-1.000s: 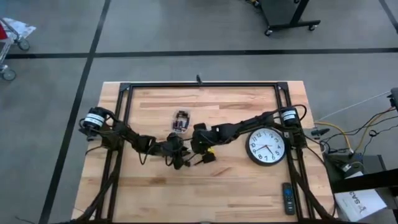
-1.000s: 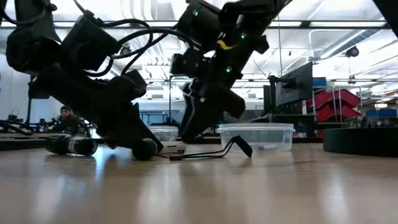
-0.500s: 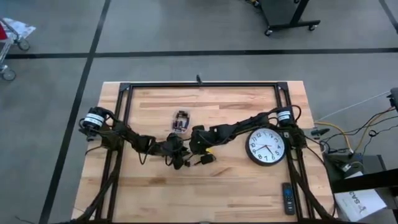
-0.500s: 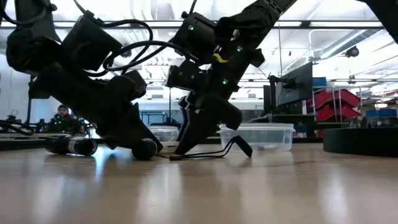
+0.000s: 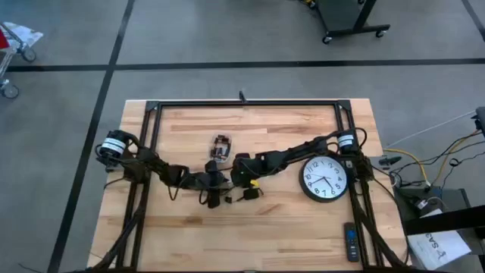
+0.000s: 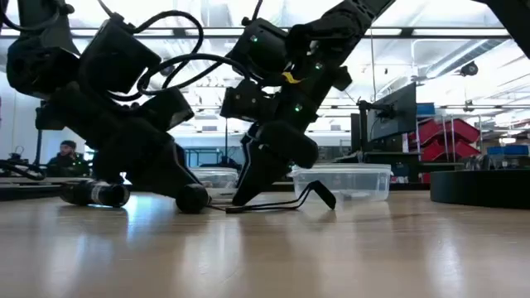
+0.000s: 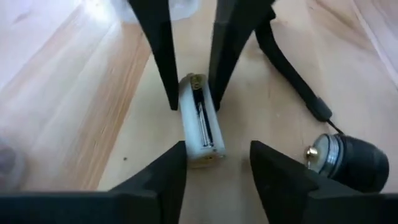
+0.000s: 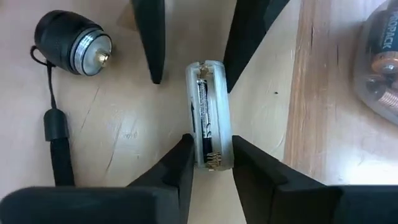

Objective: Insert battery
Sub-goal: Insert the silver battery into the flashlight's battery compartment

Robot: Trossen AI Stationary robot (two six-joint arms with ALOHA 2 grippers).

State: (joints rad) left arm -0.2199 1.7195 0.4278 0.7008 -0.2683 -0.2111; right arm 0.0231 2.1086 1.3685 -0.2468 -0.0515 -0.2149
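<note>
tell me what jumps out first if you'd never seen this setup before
Both dark arms meet at the middle of the wooden table, the left gripper and right gripper closing in from opposite ends on one small white battery holder lying flat, a battery already in it. A black flashlight cap with its lanyard lies just beside. Off to the right, a round wall clock lies face up.
</note>
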